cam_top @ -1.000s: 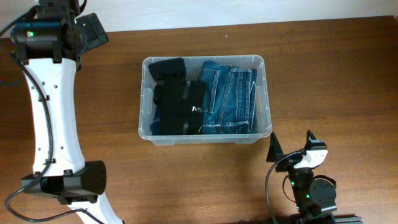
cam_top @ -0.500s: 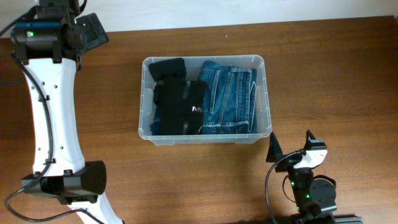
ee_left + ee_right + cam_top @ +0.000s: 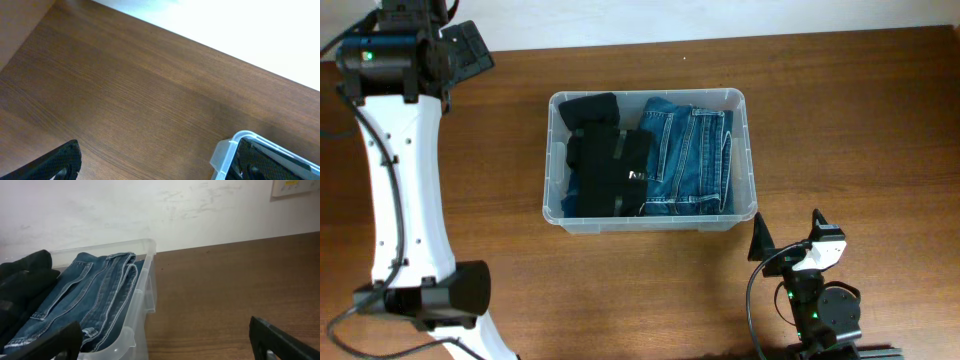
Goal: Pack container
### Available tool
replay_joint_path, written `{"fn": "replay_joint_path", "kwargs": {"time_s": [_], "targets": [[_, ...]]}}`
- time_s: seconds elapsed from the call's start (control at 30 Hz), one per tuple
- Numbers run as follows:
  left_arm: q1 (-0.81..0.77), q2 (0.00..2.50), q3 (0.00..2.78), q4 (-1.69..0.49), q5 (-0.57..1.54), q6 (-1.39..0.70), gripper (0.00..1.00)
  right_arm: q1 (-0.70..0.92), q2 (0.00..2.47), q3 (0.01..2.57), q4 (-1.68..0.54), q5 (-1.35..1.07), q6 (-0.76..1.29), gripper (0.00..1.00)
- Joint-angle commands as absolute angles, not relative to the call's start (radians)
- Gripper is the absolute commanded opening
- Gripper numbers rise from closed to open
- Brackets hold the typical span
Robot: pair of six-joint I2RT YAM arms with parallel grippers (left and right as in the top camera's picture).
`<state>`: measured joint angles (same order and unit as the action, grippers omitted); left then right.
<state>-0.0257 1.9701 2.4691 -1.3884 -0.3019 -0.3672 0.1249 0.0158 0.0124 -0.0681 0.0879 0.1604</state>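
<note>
The container (image 3: 750, 150) is a clear plastic tub in the middle of the wooden table. Inside it, folded blue jeans (image 3: 690, 165) fill the right half and a black garment (image 3: 600, 160) lies on the left. My left gripper (image 3: 470, 48) hangs open over the far left of the table, apart from the tub; its wrist view shows only a tub corner (image 3: 227, 150) beside one finger, with bare wood between the jaws (image 3: 160, 167). My right gripper (image 3: 788, 237) stands open near the front edge, just right of the tub's front corner. Its view shows the tub wall (image 3: 147, 285) and jeans (image 3: 95, 295) ahead on the left.
A pale wall runs along the table's far edge (image 3: 720, 38). A small white plate (image 3: 295, 187) is fixed on that wall. Brown wood (image 3: 860, 140) stretches right of the tub. The left arm's white link (image 3: 405, 170) spans the table's left side.
</note>
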Motion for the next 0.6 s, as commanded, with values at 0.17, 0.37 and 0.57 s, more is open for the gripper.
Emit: {"fn": "replay_joint_path", "kwargs": {"time_s": [0.17, 0.37, 0.57], "targets": [[-0.072, 1.654, 2.468, -1.386, -0.302, -0.381, 0.99, 0.117, 0.004, 0.006, -0.074, 0.079, 0.162, 0.99], [-0.081, 1.454, 2.459, -1.494, -0.29, -0.381, 0.99, 0.117, 0.004, 0.006, -0.074, 0.079, 0.162, 0.99], [-0.081, 1.229, 2.265, -1.621, -0.254, -0.381, 0.99, 0.117, 0.004, 0.006, -0.074, 0.079, 0.162, 0.98]]}}
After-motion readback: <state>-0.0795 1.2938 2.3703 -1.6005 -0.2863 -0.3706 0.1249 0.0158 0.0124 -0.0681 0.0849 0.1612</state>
